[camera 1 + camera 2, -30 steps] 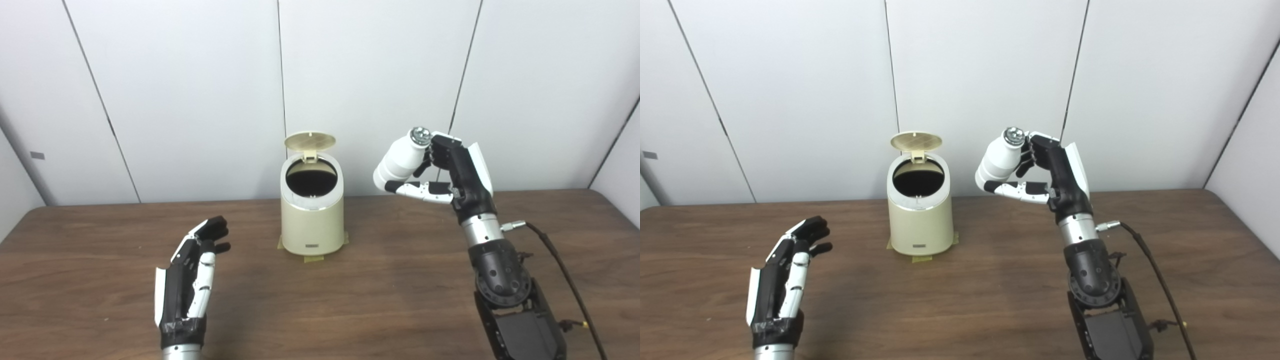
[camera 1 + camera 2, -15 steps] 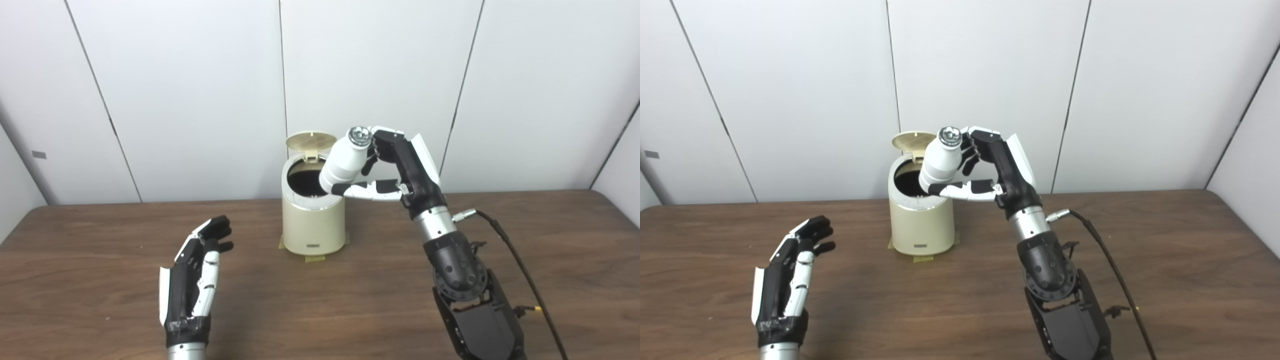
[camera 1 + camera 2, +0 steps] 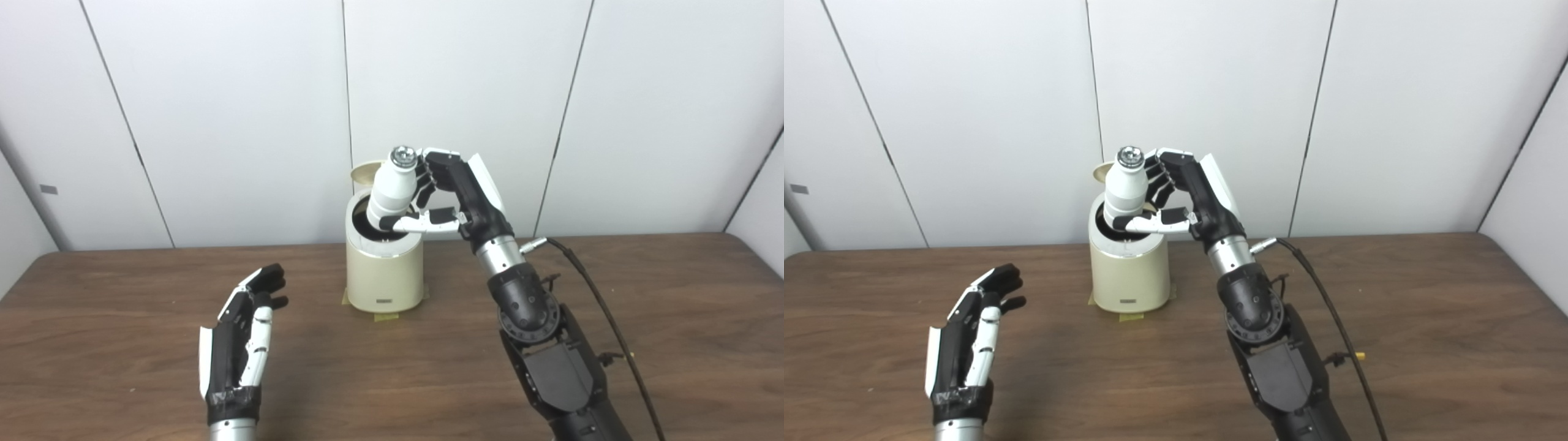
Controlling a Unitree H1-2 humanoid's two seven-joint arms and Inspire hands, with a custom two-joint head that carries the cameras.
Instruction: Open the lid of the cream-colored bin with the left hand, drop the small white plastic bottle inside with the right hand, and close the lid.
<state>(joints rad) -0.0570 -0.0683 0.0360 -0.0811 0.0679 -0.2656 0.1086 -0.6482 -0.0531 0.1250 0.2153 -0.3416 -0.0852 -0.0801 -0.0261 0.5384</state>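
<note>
The cream-colored bin [image 3: 384, 275] stands at the back middle of the table with its round lid [image 3: 362, 173] flipped up behind the opening. My right hand [image 3: 450, 196] is shut on the small white plastic bottle [image 3: 391, 191], holding it upright with its silver cap on top. The bottle's base hangs directly over the bin's dark opening, roughly at rim height. My left hand [image 3: 240, 343] rests open above the table to the front left of the bin, holding nothing and apart from it.
The brown wooden table [image 3: 122, 343] stretches wide on both sides. Yellow tape [image 3: 386, 316] marks the bin's foot. A black cable [image 3: 603, 312] trails from my right forearm across the table's right part. White wall panels stand close behind the bin.
My right hand has carried the bottle leftward from the right of the bin to directly over its opening. The left hand and the raised lid have stayed put.
</note>
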